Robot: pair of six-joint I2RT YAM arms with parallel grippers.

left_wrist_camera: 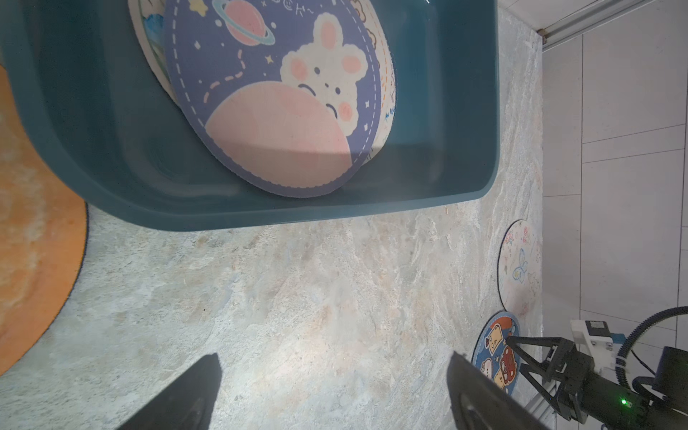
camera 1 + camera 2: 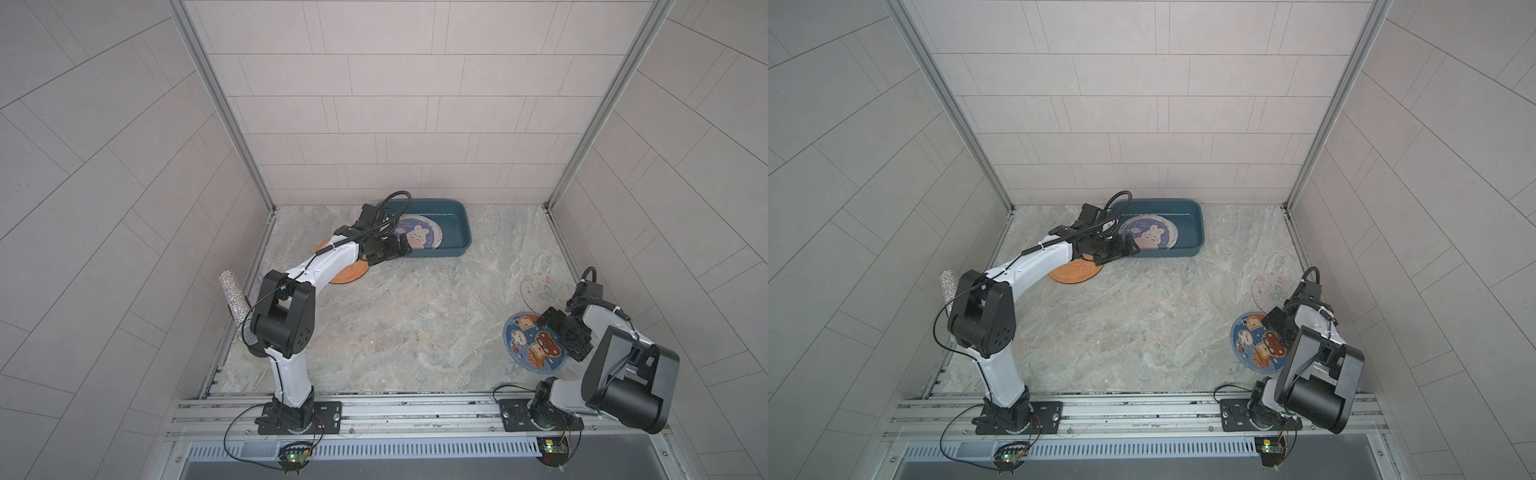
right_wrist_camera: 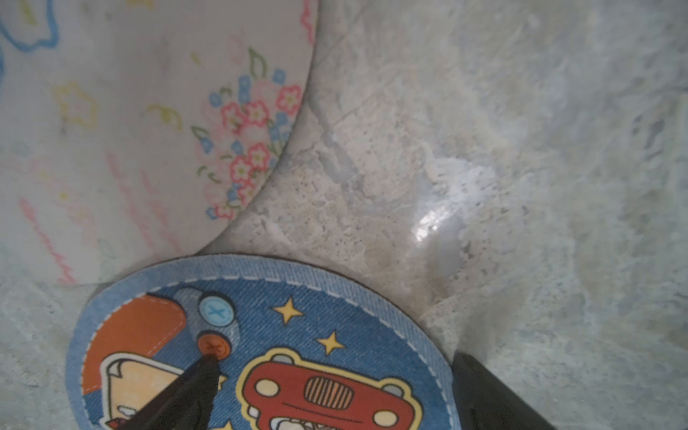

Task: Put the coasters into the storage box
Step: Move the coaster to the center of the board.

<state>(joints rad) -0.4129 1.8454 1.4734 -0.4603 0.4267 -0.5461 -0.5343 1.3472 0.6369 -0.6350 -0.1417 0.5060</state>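
The teal storage box [image 2: 466, 231] [image 1: 260, 217] stands at the back of the table. In it lies a navy bunny coaster [image 2: 417, 236] [image 1: 283, 111] on top of other coasters [image 1: 150, 41]. A plain orange coaster [image 2: 351, 275] [image 2: 1073, 272] lies by the box, partly under my left arm. My left gripper [image 2: 390, 251] [image 1: 335, 363] hangs open over bare table just in front of the box, holding nothing. At the right, a blue denim-print coaster [image 2: 525, 347] [image 3: 298, 335] and a pale butterfly coaster [image 2: 542, 287] [image 3: 130, 130] lie flat. My right gripper [image 2: 559, 338] [image 3: 335, 357] is open, straddling the blue coaster's edge.
A glittery cylinder [image 2: 233, 299] stands against the left wall beside my left arm's elbow. Tiled walls close in the table on three sides. A metal rail [image 2: 415, 409] with both arm bases runs along the front edge.
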